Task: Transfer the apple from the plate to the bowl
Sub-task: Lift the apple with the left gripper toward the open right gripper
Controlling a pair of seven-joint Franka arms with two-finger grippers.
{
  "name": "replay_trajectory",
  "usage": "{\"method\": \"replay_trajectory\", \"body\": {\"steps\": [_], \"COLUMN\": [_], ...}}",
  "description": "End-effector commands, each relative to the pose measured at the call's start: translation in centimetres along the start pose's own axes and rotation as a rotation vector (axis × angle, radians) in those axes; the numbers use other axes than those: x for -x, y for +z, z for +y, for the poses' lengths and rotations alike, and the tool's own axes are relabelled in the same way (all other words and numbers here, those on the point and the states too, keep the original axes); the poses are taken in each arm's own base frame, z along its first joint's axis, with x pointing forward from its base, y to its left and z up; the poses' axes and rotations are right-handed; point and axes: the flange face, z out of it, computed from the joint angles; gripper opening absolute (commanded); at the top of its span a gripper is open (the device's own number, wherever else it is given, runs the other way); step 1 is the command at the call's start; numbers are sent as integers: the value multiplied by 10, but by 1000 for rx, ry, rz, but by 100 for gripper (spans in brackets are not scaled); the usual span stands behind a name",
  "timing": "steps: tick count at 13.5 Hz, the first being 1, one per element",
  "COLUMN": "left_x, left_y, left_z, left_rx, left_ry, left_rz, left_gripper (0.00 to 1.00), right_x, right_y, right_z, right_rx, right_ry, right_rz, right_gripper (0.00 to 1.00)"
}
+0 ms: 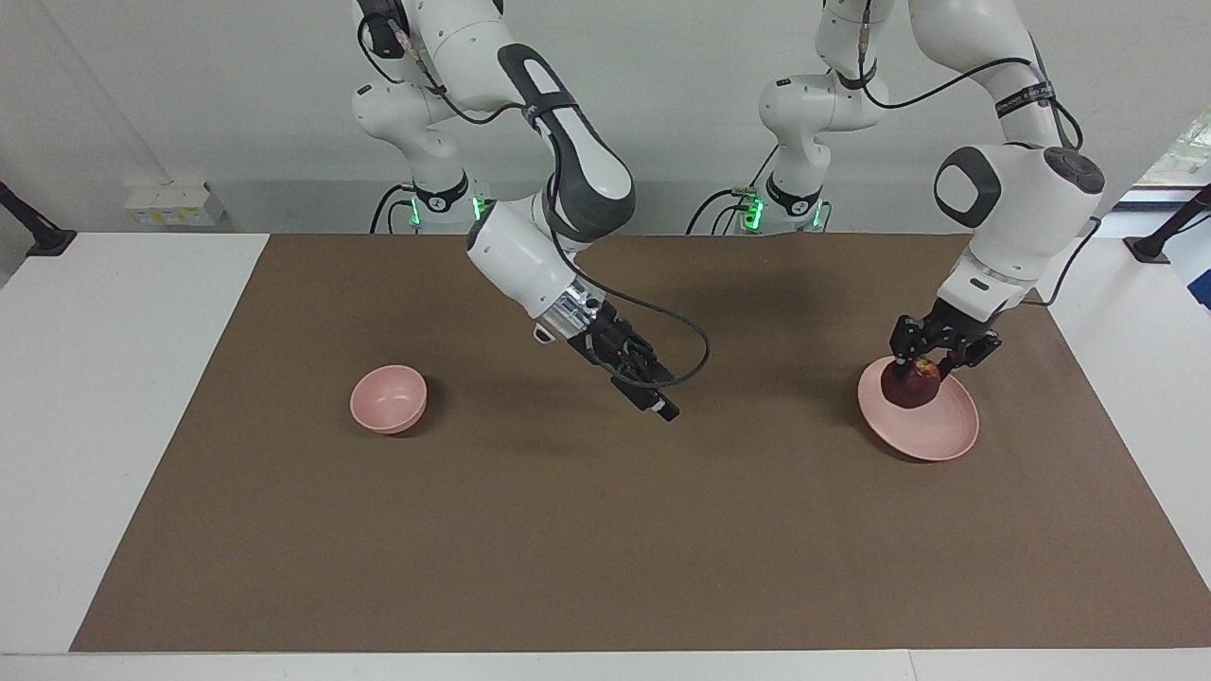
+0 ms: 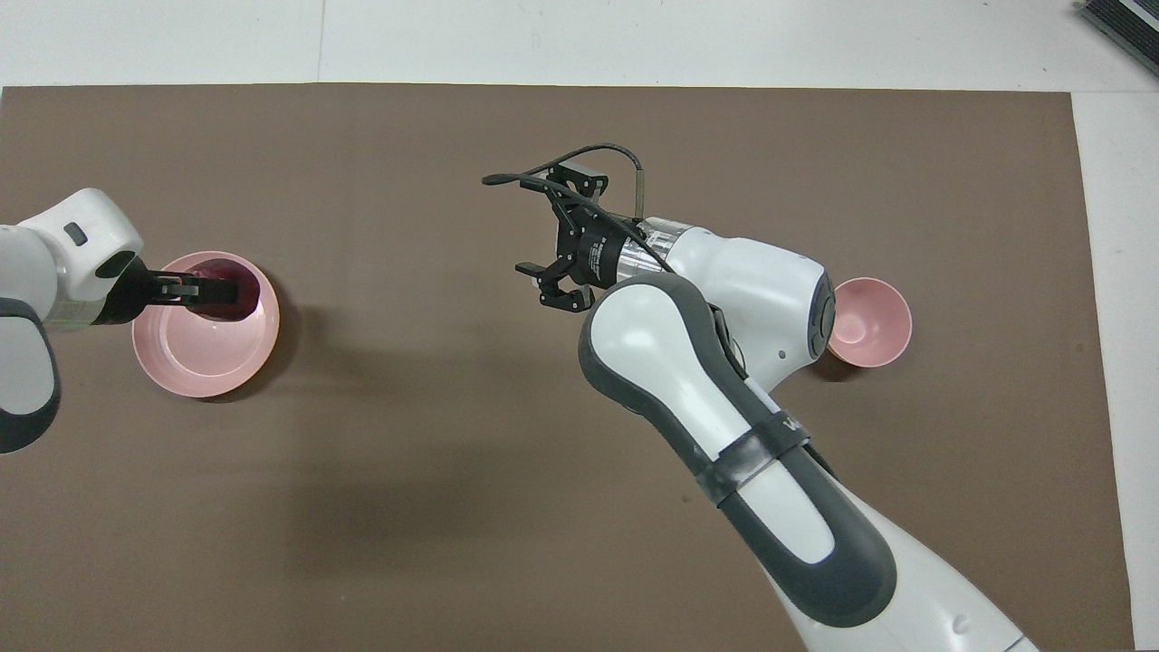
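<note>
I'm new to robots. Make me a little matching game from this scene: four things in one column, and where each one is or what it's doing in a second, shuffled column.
Things:
1. apple
2. bowl
3. left pincer
4. right pincer

Places or states:
A. open, over the bare brown mat in the middle of the table
B. held, over the plate
C. standing empty toward the right arm's end of the table
D. shut on the fruit

Pairs: 1-B, 2-C, 3-D, 4-A
</note>
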Motion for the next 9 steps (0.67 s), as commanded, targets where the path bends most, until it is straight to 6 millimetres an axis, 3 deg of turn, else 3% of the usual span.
{"method": "replay_trajectory", "body": {"steps": [1, 4, 7, 9], "left_x": [-16, -37, -66, -83], "left_y": [-2, -4, -10, -12], "left_z": [59, 133, 167, 176], "left_rx": [64, 113, 161, 197], "left_ry": [-36, -12, -123, -199], "left_rz": [11, 53, 108, 175], "left_gripper": [0, 0, 0, 0], "right_x": [1, -3, -3, -7], "right_y": [12, 11, 13, 10], "right_z": [-10, -9, -7, -11], "right_rx": [-44, -49, -35, -38], "right_ry": [153, 311, 316, 317], "right_rz": [-15, -50, -59, -59], "right_gripper": [100, 100, 100, 100]}}
